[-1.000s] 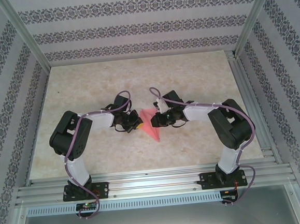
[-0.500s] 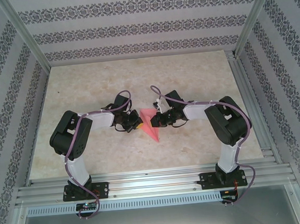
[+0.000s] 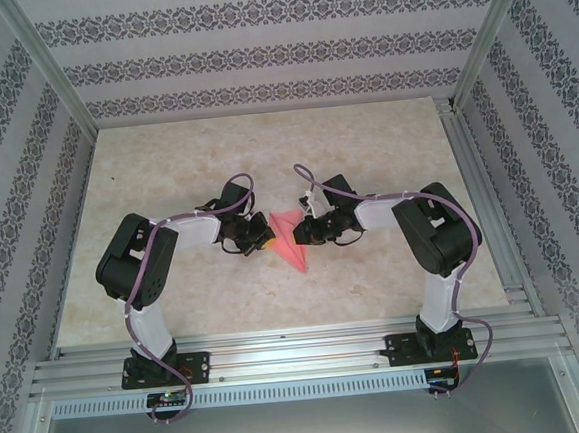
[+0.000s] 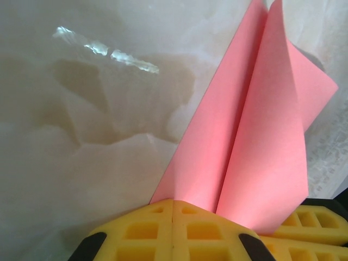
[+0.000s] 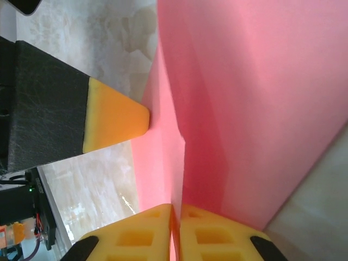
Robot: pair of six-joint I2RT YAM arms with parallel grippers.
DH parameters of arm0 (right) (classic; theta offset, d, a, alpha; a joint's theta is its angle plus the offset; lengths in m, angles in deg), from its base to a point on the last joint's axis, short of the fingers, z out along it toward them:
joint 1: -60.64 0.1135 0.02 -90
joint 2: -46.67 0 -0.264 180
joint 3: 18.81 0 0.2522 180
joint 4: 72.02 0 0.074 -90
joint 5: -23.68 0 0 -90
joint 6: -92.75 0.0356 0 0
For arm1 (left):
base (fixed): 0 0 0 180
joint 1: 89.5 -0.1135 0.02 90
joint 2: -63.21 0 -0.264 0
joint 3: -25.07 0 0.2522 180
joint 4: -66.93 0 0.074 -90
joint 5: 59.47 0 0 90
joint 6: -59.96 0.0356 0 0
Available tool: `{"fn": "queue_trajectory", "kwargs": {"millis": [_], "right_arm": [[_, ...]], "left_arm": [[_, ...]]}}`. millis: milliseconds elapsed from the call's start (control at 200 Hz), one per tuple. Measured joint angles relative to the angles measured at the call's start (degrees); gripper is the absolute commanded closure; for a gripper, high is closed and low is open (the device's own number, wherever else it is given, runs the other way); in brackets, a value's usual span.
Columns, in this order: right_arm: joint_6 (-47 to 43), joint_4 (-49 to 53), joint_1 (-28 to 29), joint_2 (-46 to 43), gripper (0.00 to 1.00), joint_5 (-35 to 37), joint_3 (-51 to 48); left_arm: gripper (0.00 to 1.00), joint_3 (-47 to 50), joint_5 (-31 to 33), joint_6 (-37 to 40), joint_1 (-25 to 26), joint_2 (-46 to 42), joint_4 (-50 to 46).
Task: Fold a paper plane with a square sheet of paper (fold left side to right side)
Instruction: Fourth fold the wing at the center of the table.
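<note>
The pink-red paper [image 3: 288, 241] lies on the table as a narrow pointed dart, its tip toward the near edge, between the two grippers. In the left wrist view the paper [image 4: 255, 147] shows a centre crease with one flap standing up. My left gripper [image 3: 260, 237] is shut, and its yellow fingertips [image 4: 147, 228] pinch the paper's left edge. My right gripper [image 3: 307, 231] is nearly shut on the paper's right side. A thin pink edge [image 5: 196, 109] runs down between its yellow fingertips [image 5: 217, 234]. The left gripper's finger [image 5: 111, 117] touches the paper.
The pale marbled table [image 3: 165, 166] is walled by patterned panels and a metal frame. An aluminium rail [image 3: 290, 355] runs along the near edge, with both arm bases on it. Open tabletop lies behind and to both sides of the grippers.
The right arm's elbow has swung a little leftward and its gripper has edged down. The paper and the left gripper have hardly shifted.
</note>
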Motion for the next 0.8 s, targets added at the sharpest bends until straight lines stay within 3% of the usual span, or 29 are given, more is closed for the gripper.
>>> {"fn": "queue_trajectory", "kwargs": {"millis": [799], "right_arm": [[-1.18, 1.46, -1.73, -0.07, 0.76, -0.87, 0.00]], "left_arm": [[1.00, 0.00, 0.07, 0.94, 0.00, 0.00, -0.02]]}}
